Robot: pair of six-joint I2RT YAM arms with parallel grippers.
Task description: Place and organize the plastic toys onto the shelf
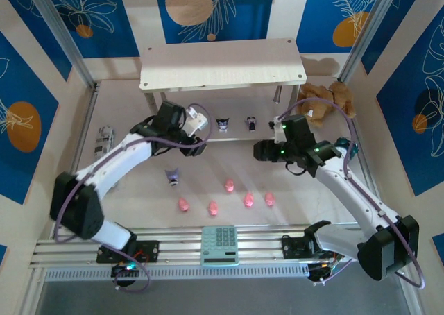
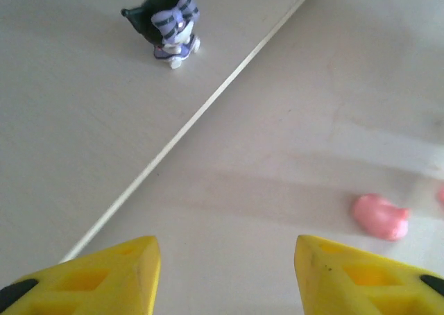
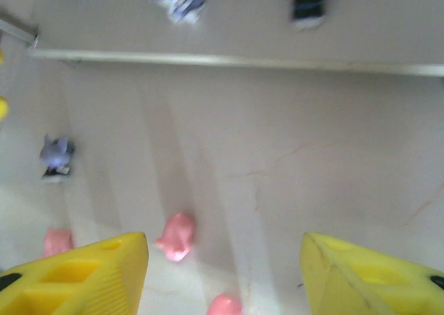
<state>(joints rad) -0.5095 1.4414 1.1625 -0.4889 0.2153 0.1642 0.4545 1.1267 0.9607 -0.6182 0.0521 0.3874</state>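
Top external: pale shelf [image 1: 222,65] at far side of tabletop [image 1: 208,162], two dark figurines [image 1: 223,123] upright on its lower level. Left end effector [image 2: 225,249] and right end effector [image 3: 223,242] half spread, gripping nothing. Third dark figurine [image 1: 173,177] and five pink pigs [image 1: 229,185] loose on tabletop, below shelf.

Soft, even overhead light leaves only faint shadows on the table [image 1: 229,164]. Ahead of the left gripper [image 2: 225,259] a dark figurine [image 2: 168,25] appears fairly sharp; beyond the right gripper [image 3: 223,259] the whole field is smeared, and its yellow fingertips [image 3: 97,277] are sharp.
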